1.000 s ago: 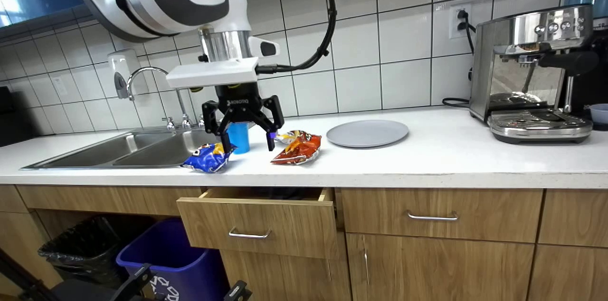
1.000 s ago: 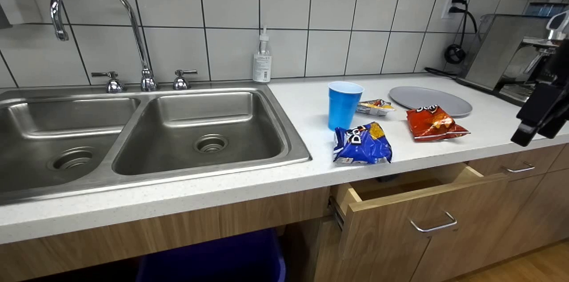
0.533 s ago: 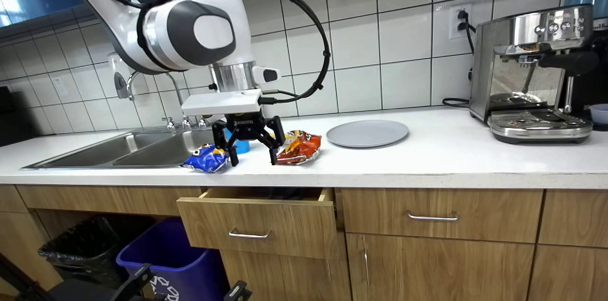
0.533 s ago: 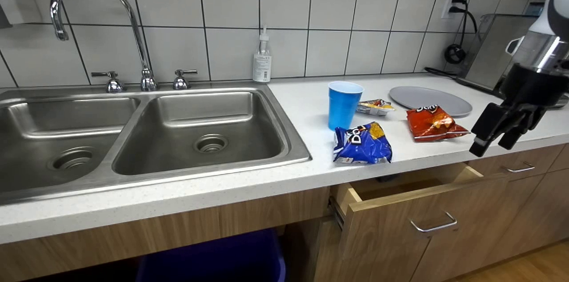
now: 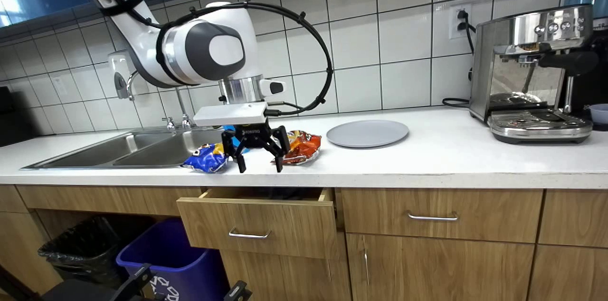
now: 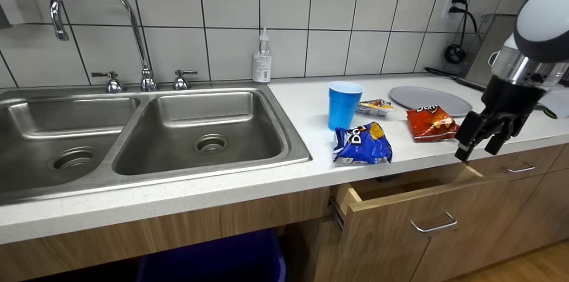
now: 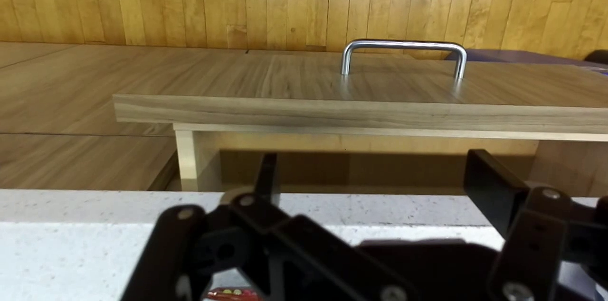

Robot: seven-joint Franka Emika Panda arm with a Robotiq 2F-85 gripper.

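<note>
end effector (image 5: 260, 169) is wide, fingers (image 7: 494, 187) well apart, pointing down at the front edge of the bench (image 5: 441, 158); in wrist view the open drawer (image 7: 275, 78) shows through the gap. can't tell how high the fingers hang over it. drawer is pulled out below the edge, metal handle (image 7: 403, 45) on its front; dark item (image 6: 386, 178) inside, mostly hidden, can't identify. red bag (image 6: 431, 126) lies on the bench just beside the end effector; outlines overlap in both exterior views, contact can't be told. blue bag (image 6: 362, 145) is near the front edge too, between red bag and sink (image 6: 288, 135). just behind it, cup (image 6: 342, 106), upright. silver bag (image 6: 375, 108) lies beside the cup, on the plate side. plate (image 5: 368, 133) is flat on the bench, past red bag. under the bench, blue bin (image 5: 190, 277) next to a black-lined bin (image 5: 71, 263). sink has two basins, faucet (image 6: 140, 46) at its back, bottle (image 6: 262, 66) standing at the back corner. farthest: coffee machine (image 5: 515, 78), well apart from the bags, and tiles (image 5: 406, 37) behind everything.
</note>
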